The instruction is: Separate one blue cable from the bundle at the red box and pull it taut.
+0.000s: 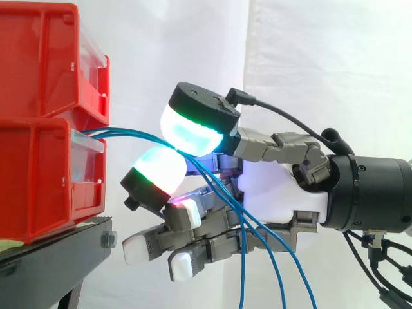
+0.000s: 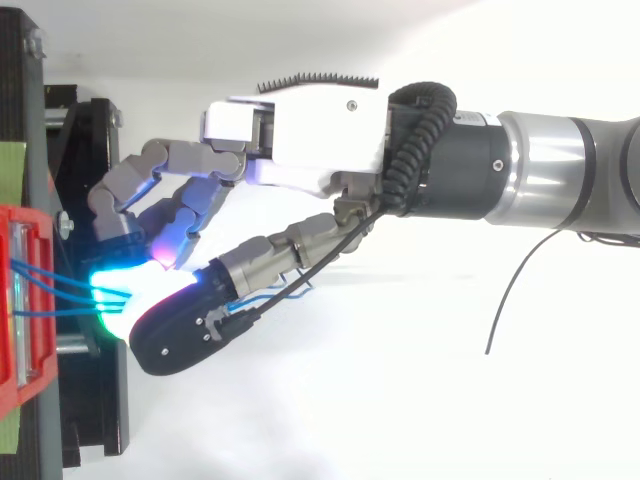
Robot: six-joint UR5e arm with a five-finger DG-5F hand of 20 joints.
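Three thin blue cables [image 1: 125,132] come out of the front of the lower red box [image 1: 38,180] and run right into my hand [image 1: 270,187]. A thick thumb pad [image 1: 193,132] glowing green and cyan presses down on them against a finger pad [image 1: 158,168] below, just right of the box. The cables look pinched together as a bundle. Past the pinch they hang slack, down across the palm to the bottom edge. From above, the cables [image 2: 70,288] converge at the glowing pad [image 2: 112,295] of the hand [image 2: 310,140], close to the red box [image 2: 15,330].
A second red box [image 1: 38,58] is stacked on the lower one. Both rest on a black stand [image 1: 58,251], whose edge lies just left of the lower fingers. A white curtain hangs behind.
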